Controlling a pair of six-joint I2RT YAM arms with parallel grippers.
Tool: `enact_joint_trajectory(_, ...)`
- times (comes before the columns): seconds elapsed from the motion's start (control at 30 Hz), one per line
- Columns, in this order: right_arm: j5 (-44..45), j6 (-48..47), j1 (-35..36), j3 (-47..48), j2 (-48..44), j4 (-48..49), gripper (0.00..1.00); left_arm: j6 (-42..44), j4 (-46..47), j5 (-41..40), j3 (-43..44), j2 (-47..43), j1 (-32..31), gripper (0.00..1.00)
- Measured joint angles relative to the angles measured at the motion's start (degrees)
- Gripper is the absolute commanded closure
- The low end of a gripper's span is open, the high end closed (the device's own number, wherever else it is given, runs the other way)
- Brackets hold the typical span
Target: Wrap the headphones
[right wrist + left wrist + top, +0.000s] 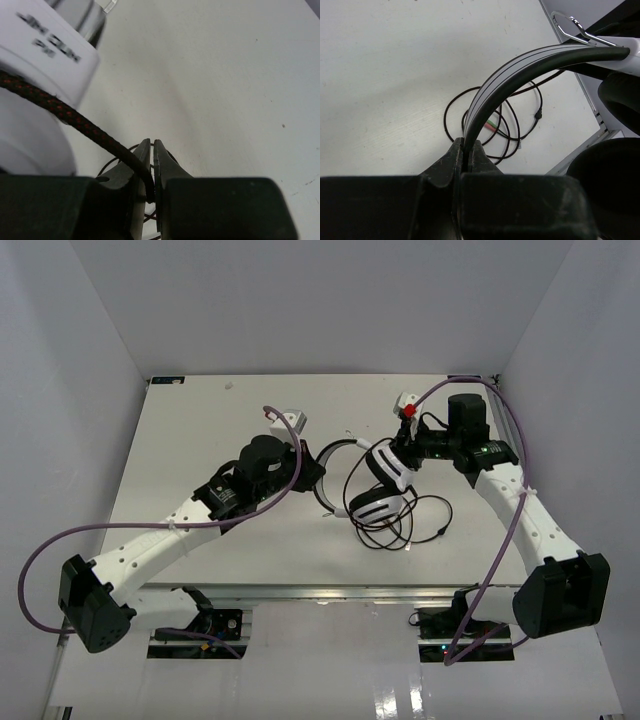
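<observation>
enclosing white table [200, 420], pale walls [320, 300]; headphones [378, 502] above mid-table.

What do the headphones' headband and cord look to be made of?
The headband: smooth pale plastic outside, by its even sheen and moulded lines, with a dark matte, probably rubbery, lining. The cord: woven fabric sleeve, black flecked red; the braid texture shows.

The headphones [378, 488] are held above the middle of the tabletop, a little toward the right edge. The headband [520, 67] is white outside and dark inside, and it bends in a big curve. The two ear cups [375, 505] are white with black pads and lie close together. The thin dark cord [75, 121] has tiny red specks. It lies in loose loops below the cups, toward the near edge. The left gripper [467, 150] pinches the headband, and the right gripper [152, 152] pinches the cord.
</observation>
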Motion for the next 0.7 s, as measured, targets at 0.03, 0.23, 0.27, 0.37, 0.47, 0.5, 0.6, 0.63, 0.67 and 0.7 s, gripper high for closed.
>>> enact_joint_trajectory(0.03,-0.61,0.17,0.0,0.0,-0.57,0.32,0.85,-0.44,0.25,0.15,-0.03,0.42,0.0,1.0)
enact_joint_trajectory(0.23,-1.95,1.41,-0.04,-0.36,-3.26,3.03,0.81,-2.76,2.46,1.03,-0.15,1.15,0.0,1.0)
enact_joint_trajectory(0.27,-2.12,1.64,-0.09,-0.54,-3.47,3.5,0.81,-3.15,2.97,1.12,-0.15,1.15,0.0,1.0)
enact_joint_trajectory(0.37,-2.49,2.64,-0.43,-0.94,-3.53,3.97,0.78,-4.67,4.52,1.48,-0.15,1.15,0.0,1.0)
enact_joint_trajectory(0.47,-2.83,3.23,-0.66,-0.94,-3.53,4.35,0.64,-6.17,6.0,2.2,-0.15,1.12,0.0,1.0)
enact_joint_trajectory(0.5,-2.97,3.55,-0.75,-0.94,-3.53,4.61,0.6,-6.66,6.4,2.5,-0.15,1.09,0.0,1.0)
enact_joint_trajectory(0.6,-3.72,4.34,-1.22,-0.94,-3.53,5.29,0.53,-7.88,6.86,3.82,-0.17,0.88,0.0,1.0)
enact_joint_trajectory(0.63,-3.88,4.56,-1.35,-0.94,-3.53,5.34,0.51,-8.25,7.0,4.14,-0.17,0.84,0.0,1.0)
enact_joint_trajectory(0.67,-4.17,4.84,-1.46,-0.94,-3.53,5.34,0.49,-8.6,7.18,4.39,-0.17,0.78,0.0,1.0)
enact_joint_trajectory(0.7,-4.45,5.19,-1.62,-0.94,-3.53,5.42,0.46,-8.95,7.31,4.66,-0.17,0.72,0.0,1.0)
